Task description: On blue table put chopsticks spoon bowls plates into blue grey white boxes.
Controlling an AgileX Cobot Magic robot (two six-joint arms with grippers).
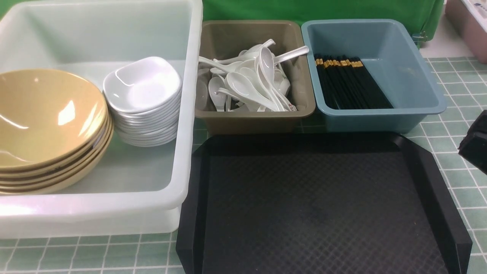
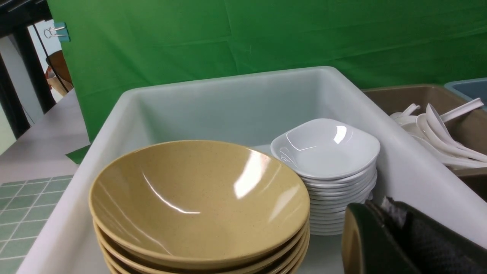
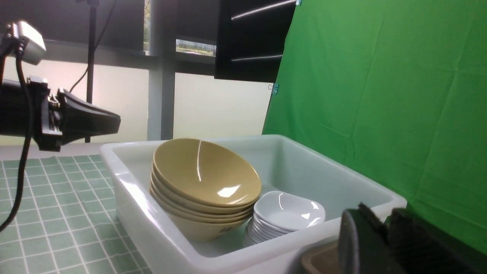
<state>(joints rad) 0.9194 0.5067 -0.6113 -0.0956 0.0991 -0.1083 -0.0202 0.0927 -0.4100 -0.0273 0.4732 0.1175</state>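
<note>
We are seeing everything sorted: bowls [image 1: 45, 125] and plates [image 1: 142, 99] in the white tub [image 1: 190, 114], spoons [image 1: 247, 85] in the grey box [image 1: 255, 116], chopsticks [image 1: 348, 83] in the blue box [image 1: 380, 114]. The black tray [image 1: 319, 205] is lying bare, so we are judging retreat the step. The left end effector [image 2: 395, 236] is pressed together, empty; the right end effector [image 3: 384, 243] we cannot tell. Lifting clear of the rims matters.

A creased green backdrop cloth [image 3: 380, 95] hangs behind the work area, fastened at its edge with a small teal clip [image 3: 274, 88]. Beyond it stand frosted window panes [image 3: 213, 106] with dark frames, a black panel [image 3: 253, 40] above, and a pale grey table top.
</note>
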